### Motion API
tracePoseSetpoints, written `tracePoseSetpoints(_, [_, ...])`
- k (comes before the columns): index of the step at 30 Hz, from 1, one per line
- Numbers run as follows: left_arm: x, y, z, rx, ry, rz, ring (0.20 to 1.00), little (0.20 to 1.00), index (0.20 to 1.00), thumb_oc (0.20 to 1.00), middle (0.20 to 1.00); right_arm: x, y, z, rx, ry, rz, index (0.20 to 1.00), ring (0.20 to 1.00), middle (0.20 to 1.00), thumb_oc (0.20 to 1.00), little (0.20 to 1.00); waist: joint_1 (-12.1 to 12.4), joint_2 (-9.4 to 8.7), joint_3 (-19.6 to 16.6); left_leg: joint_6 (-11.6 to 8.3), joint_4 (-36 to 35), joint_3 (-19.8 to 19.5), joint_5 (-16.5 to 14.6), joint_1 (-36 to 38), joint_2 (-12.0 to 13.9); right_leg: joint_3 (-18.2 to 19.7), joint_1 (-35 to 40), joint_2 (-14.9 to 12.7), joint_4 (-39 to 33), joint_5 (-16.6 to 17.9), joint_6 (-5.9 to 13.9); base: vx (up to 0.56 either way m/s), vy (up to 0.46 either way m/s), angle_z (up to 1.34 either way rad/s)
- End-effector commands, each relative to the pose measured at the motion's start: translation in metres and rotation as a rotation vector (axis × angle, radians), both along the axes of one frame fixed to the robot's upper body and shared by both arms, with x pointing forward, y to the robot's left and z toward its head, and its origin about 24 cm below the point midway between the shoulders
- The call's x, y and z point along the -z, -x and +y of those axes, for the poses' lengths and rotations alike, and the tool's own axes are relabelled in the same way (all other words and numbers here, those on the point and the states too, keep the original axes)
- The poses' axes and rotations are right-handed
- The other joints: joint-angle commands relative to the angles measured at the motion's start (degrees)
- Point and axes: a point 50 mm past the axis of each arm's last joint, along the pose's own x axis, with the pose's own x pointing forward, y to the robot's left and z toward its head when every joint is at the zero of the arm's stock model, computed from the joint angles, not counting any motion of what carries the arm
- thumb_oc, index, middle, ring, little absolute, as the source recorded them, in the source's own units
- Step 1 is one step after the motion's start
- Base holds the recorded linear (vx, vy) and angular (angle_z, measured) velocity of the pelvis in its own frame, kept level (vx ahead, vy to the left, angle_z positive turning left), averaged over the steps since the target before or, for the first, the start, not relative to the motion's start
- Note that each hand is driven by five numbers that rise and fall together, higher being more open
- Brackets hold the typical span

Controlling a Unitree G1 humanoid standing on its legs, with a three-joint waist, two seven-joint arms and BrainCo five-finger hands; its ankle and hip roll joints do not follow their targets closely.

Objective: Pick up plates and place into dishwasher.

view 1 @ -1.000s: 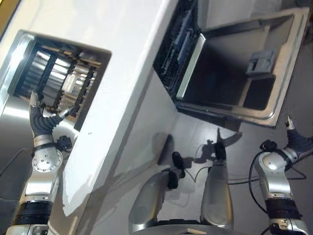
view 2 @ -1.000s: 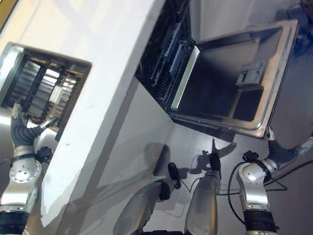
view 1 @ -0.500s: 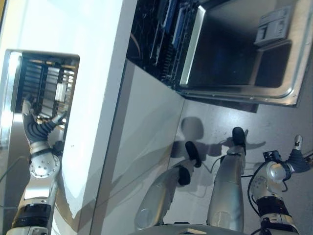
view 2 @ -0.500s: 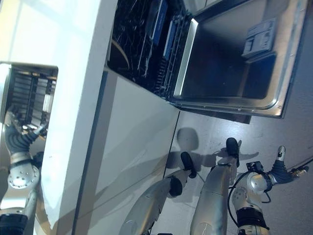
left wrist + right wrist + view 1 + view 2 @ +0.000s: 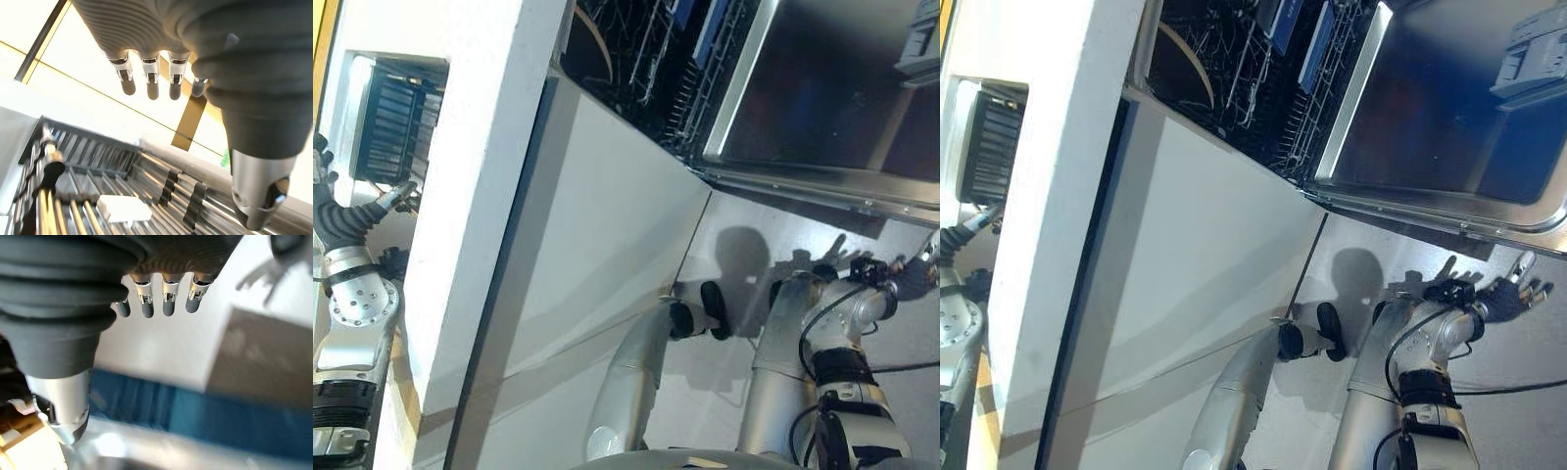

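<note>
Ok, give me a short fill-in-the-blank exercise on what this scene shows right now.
1. The dishwasher door is ____.
2. The left hand holds ____.
3. The left hand is over the dish ____ in the sink.
4. The fingers of the right hand are ____.

Missing words: open; nothing; rack; straight

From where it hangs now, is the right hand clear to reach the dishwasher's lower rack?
Probably not directly: the right hand hangs open low beside the floor, below the dropped dishwasher door, which lies between it and the rack.
</note>
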Motion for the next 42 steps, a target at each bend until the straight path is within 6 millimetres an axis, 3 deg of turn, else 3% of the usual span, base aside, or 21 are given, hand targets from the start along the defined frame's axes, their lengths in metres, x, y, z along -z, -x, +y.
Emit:
tracePoseSetpoints(1, [0.061, -0.01, -0.133, 0.422, 0.351, -0.018, 1.0, 1.0, 1.0, 1.0, 1.0, -0.071, -0.034, 0.03, -0.367, 0.268, -0.32, 1.0, 1.0, 1.0, 1.0, 1.0, -2.57, 5.06, 8.12, -3.54, 2.96, -5.49, 1.28, -3.62, 0.09, -5.94, 0.28, 7.01, 5.14, -1.29, -7.87, 0.02, -0.056, 0.27])
tracePoseSetpoints(7, [0.063, -0.013, -0.119, 0.391, 0.387, 0.009, 1.0, 1.0, 1.0, 1.0, 1.0, -0.119, -0.036, 0.069, -0.705, 0.616, -0.612, 1.0, 1.0, 1.0, 1.0, 1.0, -3.19, 3.26, 8.12, -4.17, 7.6, -5.58, 0.11, -5.44, 1.12, -6.49, -0.95, 7.36, 8.68, -2.83, -8.35, 0.03, 0.009, 0.17])
tracePoseSetpoints(10, [0.065, -0.012, -0.11, 0.38, 0.398, 0.017, 1.0, 1.0, 1.0, 1.0, 1.0, -0.138, -0.028, 0.08, -0.77, 0.748, -0.72, 1.0, 1.0, 1.0, 1.0, 1.0, -3.47, 2.65, 8.12, -4.5, 7.92, -5.76, 0.0, -4.61, 1.62, -6.67, -0.31, 7.27, 8.72, -2.62, -8.19, 0.05, 0.065, 0.05])
tracePoseSetpoints(14, [0.066, -0.01, -0.099, 0.37, 0.413, 0.021, 1.0, 1.0, 1.0, 1.0, 1.0, -0.165, -0.011, 0.094, -0.835, 0.921, -0.859, 1.0, 1.0, 1.0, 1.0, 1.0, -3.71, 1.82, 8.12, -5.17, 5.48, -6.24, 0.89, -1.04, 1.81, -7.32, 2.55, 7.0, 5.86, -1.16, -7.56, 0.04, 0.099, -0.02])
tracePoseSetpoints(18, [0.067, -0.007, -0.094, 0.371, 0.432, 0.02, 1.0, 1.0, 1.0, 1.0, 1.0, -0.179, -0.002, 0.105, -0.908, 1.039, -0.91, 1.0, 1.0, 1.0, 1.0, 1.0, -3.31, 1.59, 8.12, -5.53, -1.38, -7.32, 3.09, 4.87, 1.39, -8.36, 7.64, 6.61, 0.01, 0.62, -7.28, 0.02, 0.125, -0.06])
tracePoseSetpoints(21, [0.067, -0.007, -0.092, 0.372, 0.448, 0.017, 1.0, 1.0, 1.0, 1.0, 1.0, -0.182, 0.002, 0.116, -1.001, 1.12, -0.936, 1.0, 1.0, 1.0, 1.0, 1.0, -2.73, 1.37, 8.12, -5.81, -7.1, -8.4, 5.14, 9.26, 1.15, -9.18, 11.76, 5.74, -4.57, 2.02, -7.09, -0.03, 0.121, -0.11])
tracePoseSetpoints(23, [0.065, -0.007, -0.09, 0.376, 0.455, 0.012, 1.0, 1.0, 1.0, 1.0, 1.0, -0.183, 0.002, 0.122, -1.038, 1.162, -0.925, 1.0, 1.0, 1.0, 1.0, 1.0, -2.14, 1.14, 8.12, -5.9, -12.0, -8.97, 8.56, 11.78, 1.16, -10.32, 14.42, 5.04, -9.0, 4.83, -7.06, -0.09, 0.1, -0.05])
tracePoseSetpoints(29, [0.061, -0.014, -0.094, 0.389, 0.46, 0.011, 1.0, 1.0, 1.0, 1.0, 1.0, -0.179, -0.001, 0.136, -1.085, 1.16, -0.896, 1.0, 1.0, 1.0, 1.0, 1.0, 0.06, -0.69, 7.74, -6.37, -22.69, -11.62, 13.49, 19.9, 1.42, -13.98, 24.39, 3.8, -18.97, 7.52, -6.04, -0.02, 0.038, 0.09])
tracePoseSetpoints(35, [0.057, -0.014, -0.089, 0.388, 0.418, 0.039, 1.0, 1.0, 1.0, 1.0, 1.0, -0.158, -0.002, 0.136, -1.072, 1.098, -0.86, 1.0, 1.0, 1.0, 1.0, 1.0, 4.38, -4.52, 3.77, -6.38, -29.49, -15.84, 15.99, 26.09, 0.54, -19.16, 34.09, 2.95, -27.16, 9.13, -5.24, 0.03, -0.066, 0.35])
tracePoseSetpoints(42, [0.05, -0.011, -0.088, 0.485, 0.307, 0.084, 1.0, 1.0, 1.0, 1.0, 1.0, -0.131, 0.004, 0.143, -1.024, 1.011, -0.879, 1.0, 1.0, 1.0, 1.0, 1.0, 9.97, -10.34, -0.27, -5.81, -36.4, -21.69, 18.97, 31.55, 0.53, -25.36, 44.76, 3.55, -36.06, 11.69, -4.59, 0.06, -0.197, 0.6])
